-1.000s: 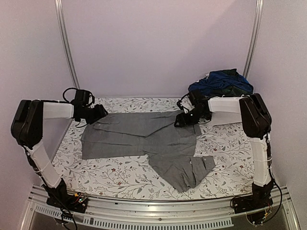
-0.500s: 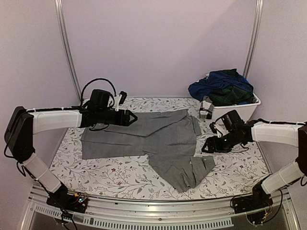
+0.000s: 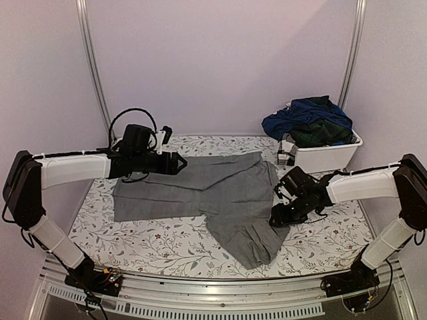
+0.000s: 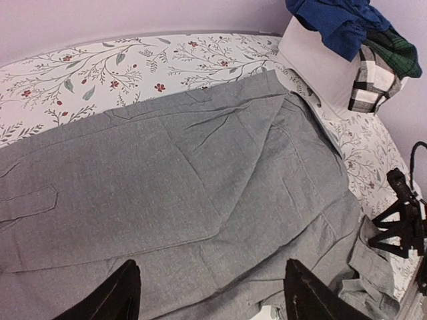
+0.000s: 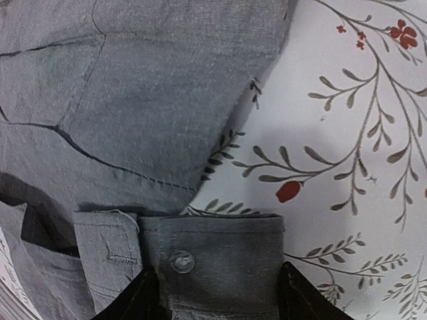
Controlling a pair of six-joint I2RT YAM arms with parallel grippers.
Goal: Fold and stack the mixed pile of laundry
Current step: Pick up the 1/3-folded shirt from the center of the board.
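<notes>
Grey shirt (image 3: pixel 200 190) flat on floral cloth (image 3: pixel 147 243), right pincer (image 5: pixel 215 293) astride cuff (image 5: pixel 227 243)

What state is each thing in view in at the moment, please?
grey shirt: flat on the table cloth, partly folded.
cuff: flat, button showing, between the right fingers.
left fingers: open, empty, above the shirt.
right fingers: open, straddling the cuff.
white bin: upright, heaped.
navy garment: crumpled, in the bin.
plaid garment: crumpled, in the bin.
</notes>
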